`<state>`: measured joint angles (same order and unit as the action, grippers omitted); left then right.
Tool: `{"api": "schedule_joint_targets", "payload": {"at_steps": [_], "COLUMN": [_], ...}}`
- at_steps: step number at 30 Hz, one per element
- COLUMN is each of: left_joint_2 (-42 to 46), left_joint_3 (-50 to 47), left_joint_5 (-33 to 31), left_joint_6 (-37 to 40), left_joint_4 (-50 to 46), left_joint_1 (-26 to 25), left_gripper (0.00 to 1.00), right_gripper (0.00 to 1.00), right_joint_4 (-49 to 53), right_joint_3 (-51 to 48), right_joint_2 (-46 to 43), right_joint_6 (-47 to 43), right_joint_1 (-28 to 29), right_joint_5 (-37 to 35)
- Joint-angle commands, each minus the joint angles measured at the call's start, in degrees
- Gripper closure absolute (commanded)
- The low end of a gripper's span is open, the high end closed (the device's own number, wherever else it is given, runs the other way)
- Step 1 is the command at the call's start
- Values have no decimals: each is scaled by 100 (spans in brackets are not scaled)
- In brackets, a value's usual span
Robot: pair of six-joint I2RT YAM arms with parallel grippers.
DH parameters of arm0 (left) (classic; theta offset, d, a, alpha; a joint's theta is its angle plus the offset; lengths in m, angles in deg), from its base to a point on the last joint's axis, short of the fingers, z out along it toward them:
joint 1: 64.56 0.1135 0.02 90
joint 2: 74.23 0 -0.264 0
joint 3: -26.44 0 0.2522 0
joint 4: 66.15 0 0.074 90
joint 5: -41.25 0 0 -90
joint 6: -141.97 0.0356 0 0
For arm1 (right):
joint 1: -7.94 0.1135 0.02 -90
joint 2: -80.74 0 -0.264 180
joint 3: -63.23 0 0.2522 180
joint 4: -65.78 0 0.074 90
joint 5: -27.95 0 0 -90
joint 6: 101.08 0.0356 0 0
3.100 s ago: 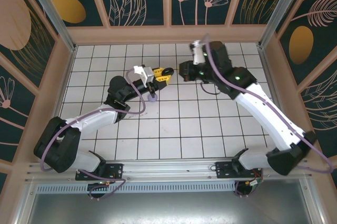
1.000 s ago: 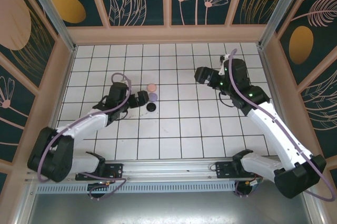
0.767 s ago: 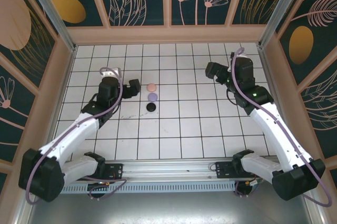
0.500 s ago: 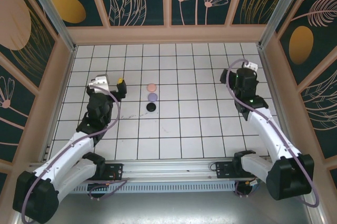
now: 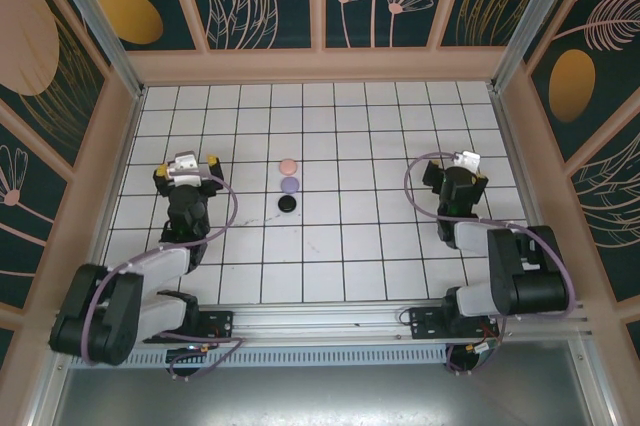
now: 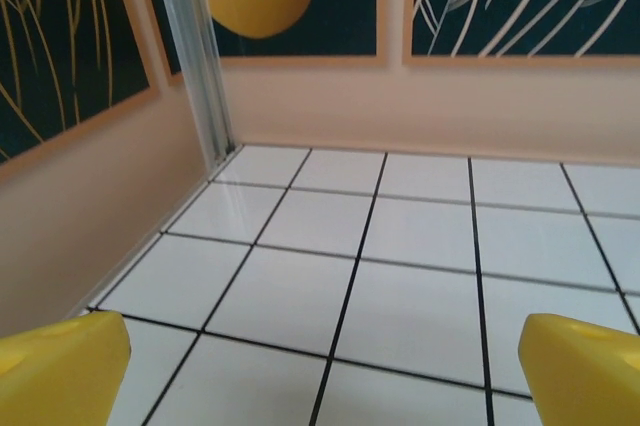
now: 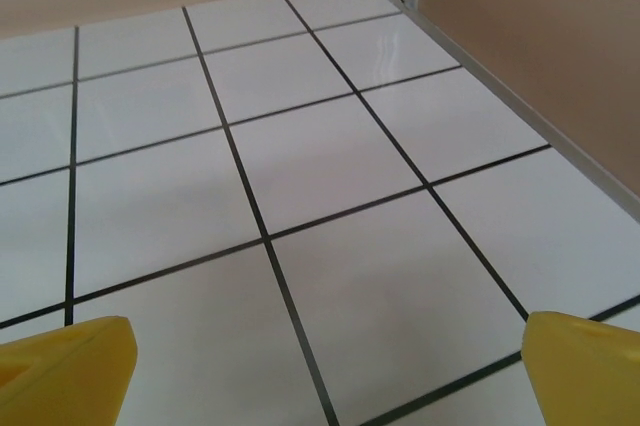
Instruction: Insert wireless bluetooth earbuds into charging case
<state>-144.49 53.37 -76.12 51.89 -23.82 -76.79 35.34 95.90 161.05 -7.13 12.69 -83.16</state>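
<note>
I am looking down on the desk (image 5: 380,246) from the overhead camera. Both arms are sitting folded close to their bases at the near edge. The left gripper (image 5: 187,168) is hanging over the left part of the desk, not far from the left edge. Its jaws are standing spread wide with nothing between them. The right gripper (image 5: 455,174) is hanging over the right part, near the right edge, equally spread and carrying nothing.

The three round charging cases are lying in a short line left of the desk's centre, running from far to near. The pink case (image 5: 288,166) is lying closest to the far edge, the lilac case (image 5: 290,185) is sitting just beside it in the middle, and the black case (image 5: 288,204) is lying nearest the near edge. The line is closer to the left gripper than to the right one, and neither gripper is touching it. From above the cases are reading as plain flat discs, and I cannot tell whether any earbuds are sitting inside them.

Through the left wrist camera, the left gripper (image 6: 320,376) is showing its yellow fingers (image 6: 60,366) at the bottom corners, wide apart over bare tiles, facing the desk's far left corner, where a metal post (image 6: 200,56) is rising. Through the right wrist camera, the right gripper (image 7: 325,376) is showing the same wide spread, with tiles running to the right edge and the tan wall (image 7: 540,36).
</note>
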Motion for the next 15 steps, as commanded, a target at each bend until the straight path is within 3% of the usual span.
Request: {"api": "schedule_joint_targets", "payload": {"at_steps": [1, 7, 13, 15], "left_joint_2": [-381, -1031, -1754, -1706], "left_joint_3": [-201, -477, -155, -2], "left_joint_5": [285, 1262, 1830, 2000], "left_joint_6": [180, -67, -198, -302], "left_joint_4": [1335, 2071, 2189, 1783], "left_joint_1": [219, 679, 937, 1063], "left_gripper": [1, 1, 1, 1], "right_gripper": [1, 1, 1, 1], "right_joint_4": [-1875, -3238, -2681, -2673], "right_joint_3": [-299, -815, -534, -521], "right_joint_2": [247, 790, 789, 799], "right_joint_6": [-362, -404, -298, -298], "right_joint_1": [-184, -458, -824, -827], "right_joint_5": [761, 1759, 2678, 2673]}}
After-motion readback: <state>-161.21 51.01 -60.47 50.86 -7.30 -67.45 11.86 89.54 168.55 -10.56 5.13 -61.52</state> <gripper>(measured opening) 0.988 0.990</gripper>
